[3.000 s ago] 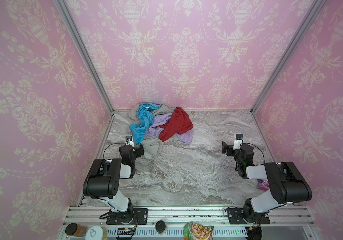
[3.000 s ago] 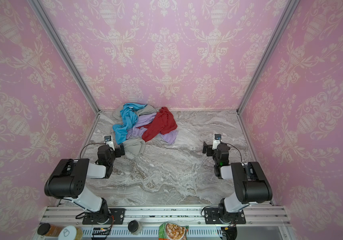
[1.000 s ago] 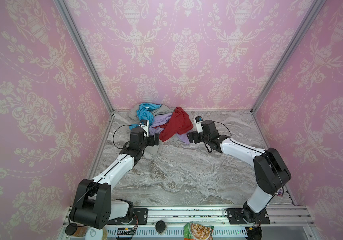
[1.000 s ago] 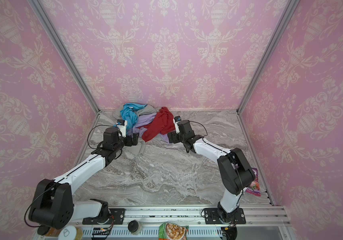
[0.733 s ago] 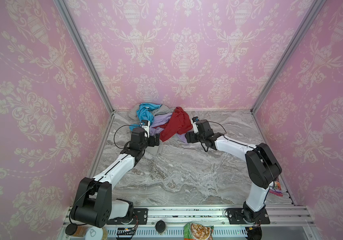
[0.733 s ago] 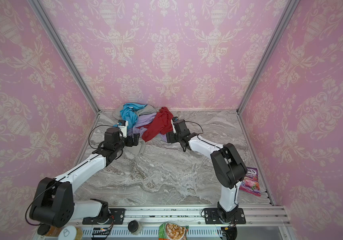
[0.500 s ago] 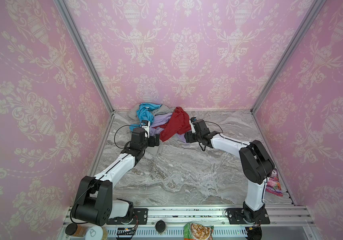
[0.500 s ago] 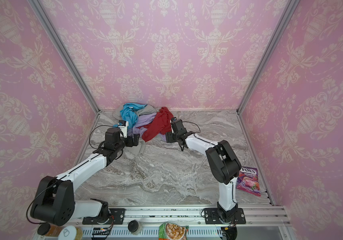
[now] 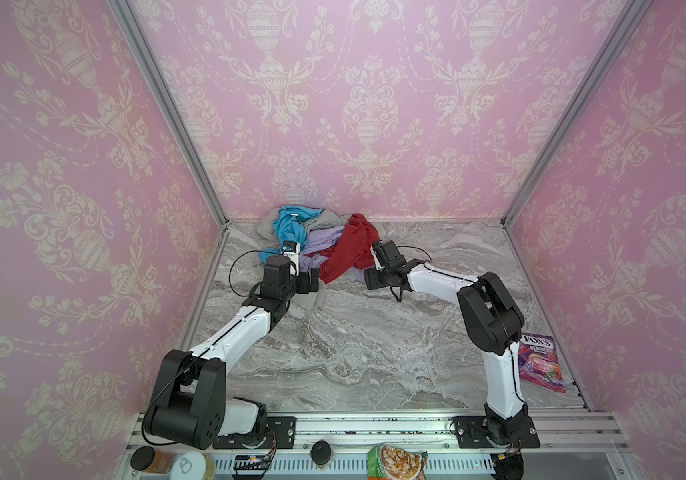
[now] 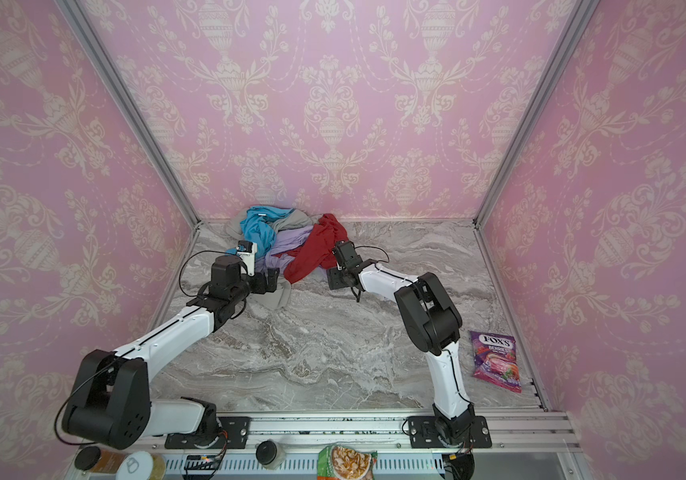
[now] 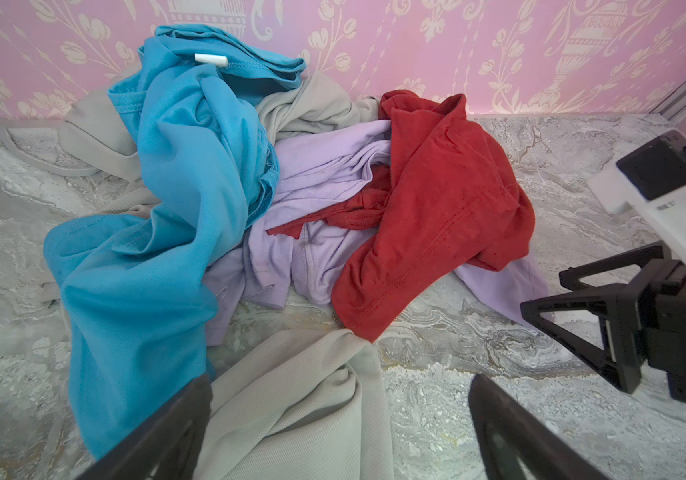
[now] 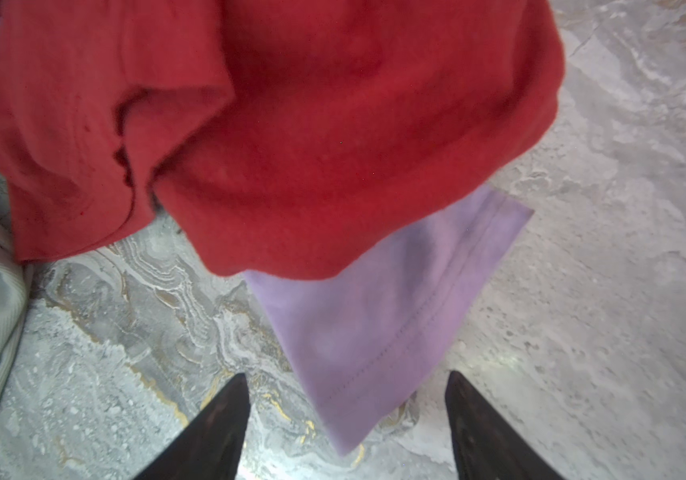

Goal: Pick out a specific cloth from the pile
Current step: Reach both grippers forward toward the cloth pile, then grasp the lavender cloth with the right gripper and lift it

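The pile (image 9: pixel 312 237) sits at the table's (image 9: pixel 353 353) 11 o'clock corner, against the wall. The cloth (image 9: pixel 326 243), pale lavender, lies in the middle of it. The blue cloth (image 9: pixel 289 228) is draped over its 9 o'clock side and the red cloth (image 9: pixel 349 249) is heaped over its 3 o'clock side. Only one lavender corner pokes out from under the red, at about 5 o'clock.

The right gripper (image 12: pixel 345 376) is down at that corner, jaws well apart on either side of it, nothing pinched. The left gripper (image 11: pixel 339 390) hovers wide open and empty above a grey cloth (image 11: pixel 299 407) at the pile's 6 o'clock edge. A sweet bag (image 9: pixel 538 361) lies at the table's 4 o'clock edge.

Three seconds ago both arms were folded back near their bases. A second ago the right gripper stood further toward 3 o'clock; it has since slid in against the red cloth. The left arm has hardly moved.
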You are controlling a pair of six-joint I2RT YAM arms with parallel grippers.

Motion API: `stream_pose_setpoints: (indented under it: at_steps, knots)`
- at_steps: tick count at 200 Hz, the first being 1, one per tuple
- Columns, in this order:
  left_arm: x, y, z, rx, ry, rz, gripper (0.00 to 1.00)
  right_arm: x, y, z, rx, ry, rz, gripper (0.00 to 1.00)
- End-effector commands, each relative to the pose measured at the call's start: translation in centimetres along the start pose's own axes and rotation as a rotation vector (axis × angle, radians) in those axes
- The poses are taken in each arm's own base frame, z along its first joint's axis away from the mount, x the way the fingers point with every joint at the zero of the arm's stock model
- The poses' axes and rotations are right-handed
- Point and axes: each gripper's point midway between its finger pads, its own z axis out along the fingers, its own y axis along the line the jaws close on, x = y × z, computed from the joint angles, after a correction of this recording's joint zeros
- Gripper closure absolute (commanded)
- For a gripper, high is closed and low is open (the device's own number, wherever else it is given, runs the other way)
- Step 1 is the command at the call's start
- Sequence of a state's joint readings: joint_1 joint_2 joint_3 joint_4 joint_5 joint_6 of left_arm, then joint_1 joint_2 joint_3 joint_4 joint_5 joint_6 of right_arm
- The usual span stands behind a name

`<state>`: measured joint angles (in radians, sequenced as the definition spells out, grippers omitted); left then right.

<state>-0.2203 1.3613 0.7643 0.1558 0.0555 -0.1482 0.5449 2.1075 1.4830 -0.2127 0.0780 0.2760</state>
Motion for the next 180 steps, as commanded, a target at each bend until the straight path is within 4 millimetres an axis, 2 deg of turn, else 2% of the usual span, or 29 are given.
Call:
stream_pose_setpoints:
  at_steps: [1,27,58,87,103,112,129,149,167,180]
  knots:
    - [0.0,0.0,0.3,-0.014,0.009,0.003,0.02,0.5,0.2,0.7,0.017,0.031,0.013,0.29]
    - [0.1,0.0,0.5,-0.015,0.014,0.002,0.02,0.4,0.0,1.3,0.031,0.033,0.016,0.33]
    - [0.4,0.0,0.7,-0.012,0.022,-0.001,0.02,0.9,0.0,2.2,0.038,0.062,0.018,0.41]
    - [0.5,-0.1,0.8,-0.012,0.025,0.001,0.02,1.3,0.1,2.8,0.032,0.079,0.020,0.58]
    - [0.6,-0.1,0.9,-0.012,0.029,0.001,0.02,1.5,0.1,2.9,0.030,0.088,0.018,0.73]
    - [0.7,-0.1,0.9,-0.013,0.030,0.000,0.02,1.5,0.1,2.8,0.028,0.088,0.017,0.79]
    - [0.7,-0.1,0.9,-0.013,0.029,0.001,0.02,1.5,0.2,2.8,0.019,0.094,0.019,0.83]
    - [0.7,-0.1,0.9,-0.014,0.029,0.002,0.02,1.2,0.4,2.4,0.010,0.093,0.016,1.00]
    - [0.8,-0.1,0.9,-0.015,0.031,0.002,0.02,0.3,0.5,1.4,0.007,0.070,0.011,1.00]
    - [0.8,-0.1,0.9,-0.016,0.032,0.000,0.02,-1.1,0.7,-0.1,0.002,0.037,0.004,1.00]
